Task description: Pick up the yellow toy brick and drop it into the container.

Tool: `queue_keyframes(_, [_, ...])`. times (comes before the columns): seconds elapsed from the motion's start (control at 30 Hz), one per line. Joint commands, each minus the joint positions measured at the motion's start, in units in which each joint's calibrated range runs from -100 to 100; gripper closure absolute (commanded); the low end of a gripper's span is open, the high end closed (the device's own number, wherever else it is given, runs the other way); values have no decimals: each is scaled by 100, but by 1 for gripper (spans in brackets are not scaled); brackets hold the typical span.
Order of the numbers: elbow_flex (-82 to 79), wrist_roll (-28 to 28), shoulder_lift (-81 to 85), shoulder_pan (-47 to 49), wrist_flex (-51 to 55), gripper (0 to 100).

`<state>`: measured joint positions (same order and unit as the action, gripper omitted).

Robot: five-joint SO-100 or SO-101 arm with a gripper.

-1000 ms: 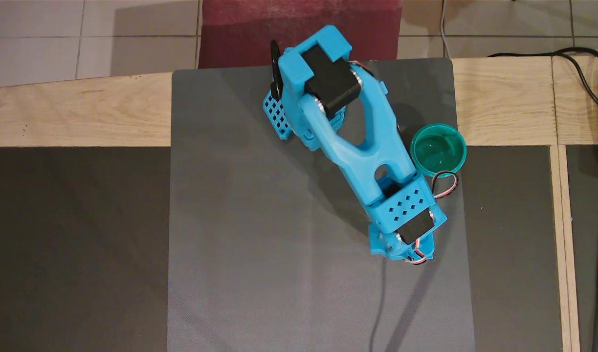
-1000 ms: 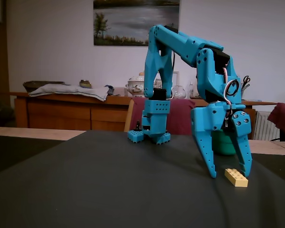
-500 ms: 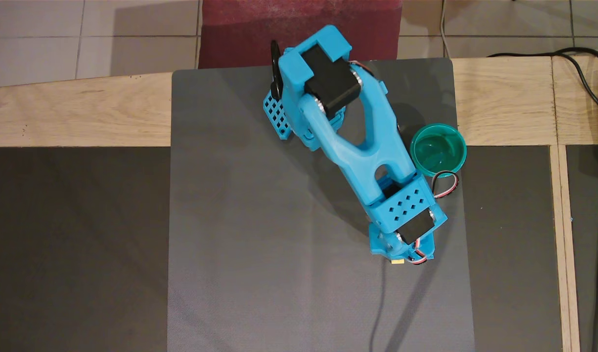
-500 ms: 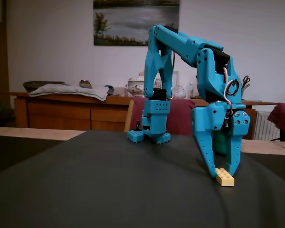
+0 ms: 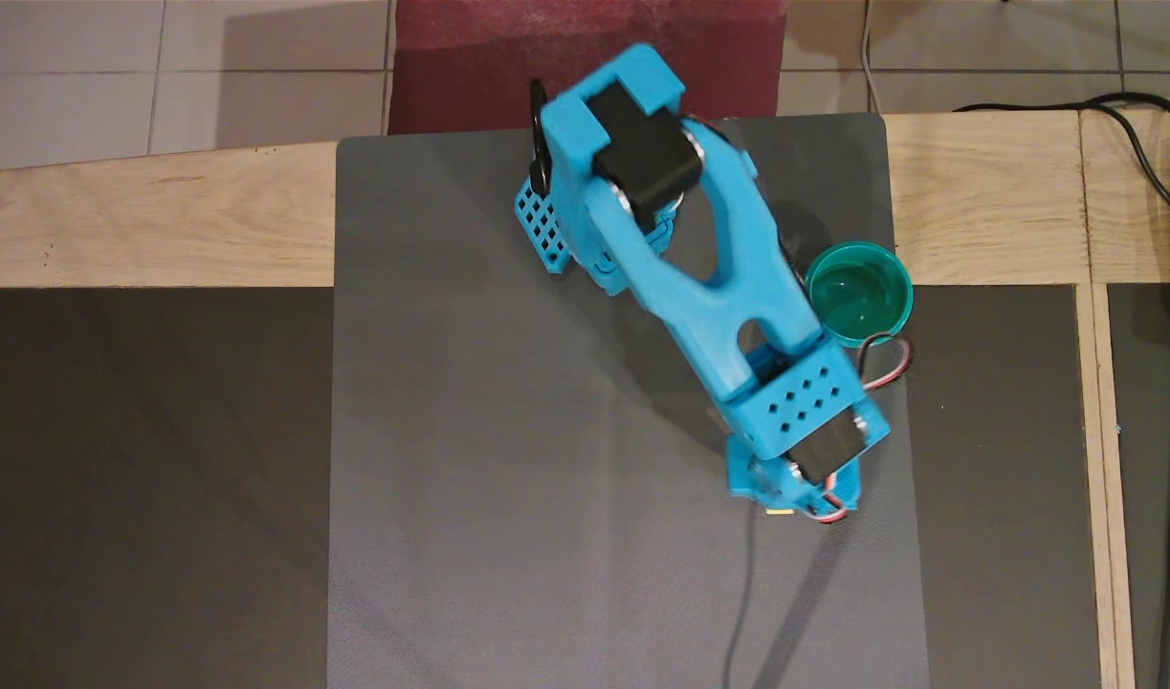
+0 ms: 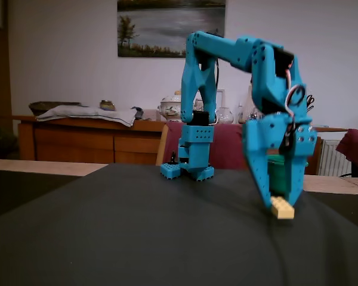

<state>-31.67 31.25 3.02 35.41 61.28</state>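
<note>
While my gripper (image 6: 281, 204) pinches the yellow toy brick (image 6: 282, 208) at its fingertips, just clear of the grey mat (image 5: 508, 498), I judge the brick light, stiff and smooth, so a squeeze across its flat sides seems safest. The container (image 5: 859, 292) stands near, beside my arm. I can read no writing.

The overhead view looks straight down on the dark grey rectangular mat (image 5: 546, 536) over the wooden table (image 5: 116, 230), taking in floor tiles beyond the far edge. The fixed view sits low near the mat's (image 6: 137, 238) front edge, facing the far wall. Both share the bright blue plastic arm (image 5: 709, 287) (image 6: 227, 53) and mat.
</note>
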Motion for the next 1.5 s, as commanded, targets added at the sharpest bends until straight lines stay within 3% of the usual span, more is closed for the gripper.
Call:
queue_keyframes(0.0, [433,-15,592,153,513,100])
queue_keyframes(0.37, [532,-783,2025,1979,1828,100])
queue_keyframes(0.8, [523,-1468,2211,3534,2334,100])
queue_keyframes(1.27, [442,-1196,2202,3101,2299,99])
queue_keyframes(1.47, [442,-1160,2211,2938,2326,92])
